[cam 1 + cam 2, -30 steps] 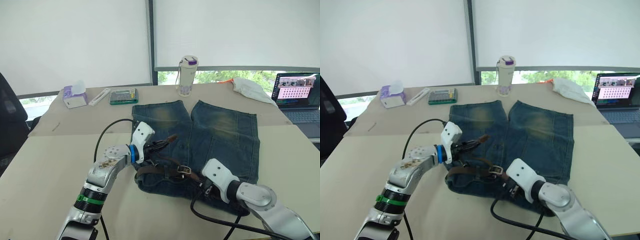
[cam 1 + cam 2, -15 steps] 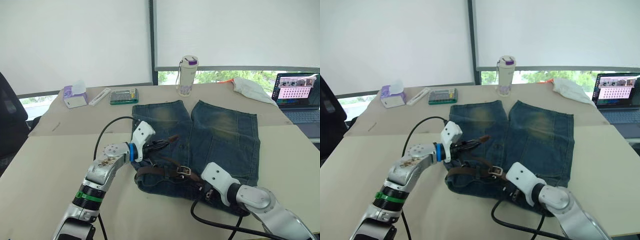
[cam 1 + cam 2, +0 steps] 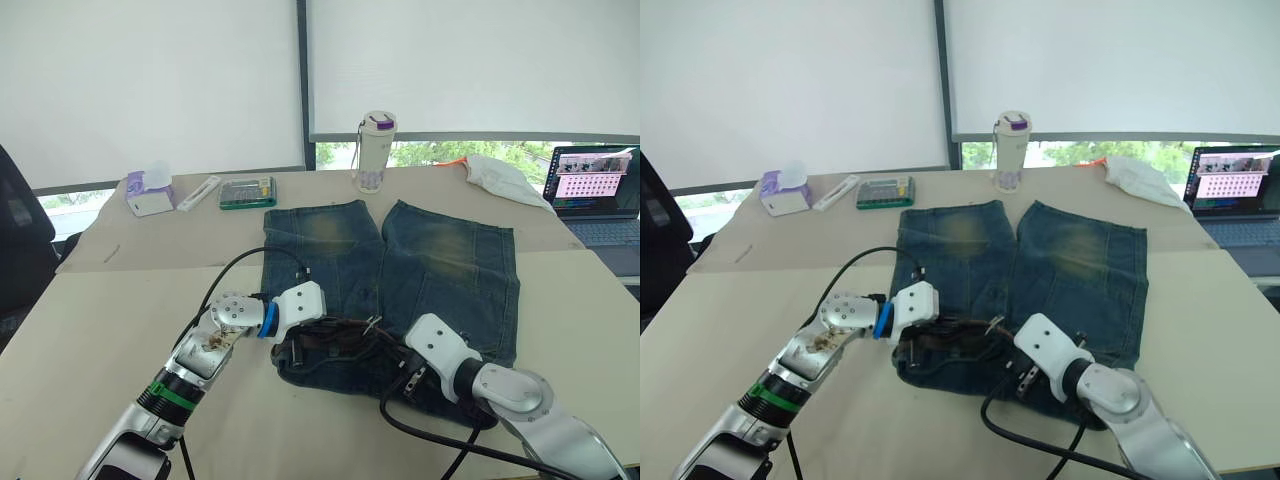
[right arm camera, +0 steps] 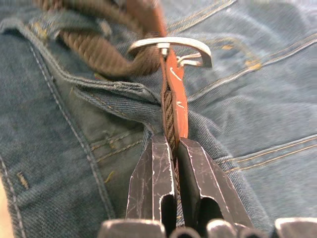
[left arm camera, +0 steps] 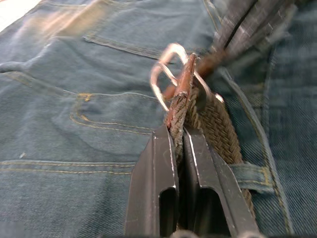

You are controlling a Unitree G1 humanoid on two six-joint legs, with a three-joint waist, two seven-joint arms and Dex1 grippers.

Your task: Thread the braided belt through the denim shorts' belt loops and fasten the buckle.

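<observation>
The denim shorts [image 3: 440, 260] lie flat on the table, waistband toward me. The braided belt [image 3: 335, 335] lies bunched along the waistband's left half. My left gripper [image 5: 178, 131] is shut on the belt's brown strap, edge-on, right behind the silver buckle [image 5: 166, 74]. From the other side my right gripper [image 4: 171, 141] is shut on a leather-tipped strap that reaches the buckle [image 4: 168, 45]. The two grippers [image 3: 330, 328] [image 3: 398, 352] face each other closely over the waistband. A belt loop [image 4: 49, 22] crosses the braid in the right wrist view, and another belt loop [image 5: 247, 173] lies beside the left fingers.
A bottle [image 3: 376, 152], a green box [image 3: 247, 192], a tissue pack [image 3: 150, 192] and a white cloth [image 3: 505, 180] sit along the far edge. A laptop [image 3: 598, 195] stands at the far right. Black cables [image 3: 420, 430] trail from both wrists.
My left gripper has swung right and down along the waistband with the belt end, staying shut. The belt is now bunched between the two grippers. The right gripper has barely shifted.
</observation>
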